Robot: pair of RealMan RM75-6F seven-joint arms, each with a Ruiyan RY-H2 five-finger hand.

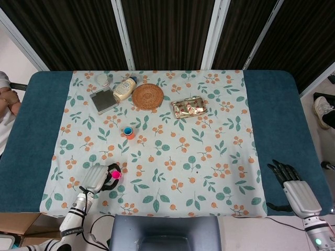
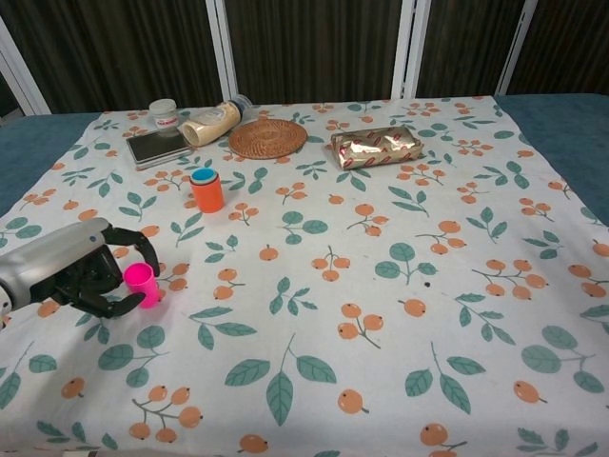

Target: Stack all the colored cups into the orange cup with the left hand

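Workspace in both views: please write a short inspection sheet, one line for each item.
Surface: tablecloth with fruit print, flat, on a blue table.
Job's things: pink cup upright; orange cup upright, a blue cup inside.
Clutter: wicker coaster, gold packet, bottle lying, small jar, dark flat device.
Hands: left hand curled around the pink cup; right hand empty at the table edge.
Cables: one under the table's near edge.
Surroundings: dark curtains; person's arm, shoe.

Pink cup [image 2: 143,284] partly behind left hand [image 2: 81,273] fingers; jar [image 2: 164,112] label unreadable.
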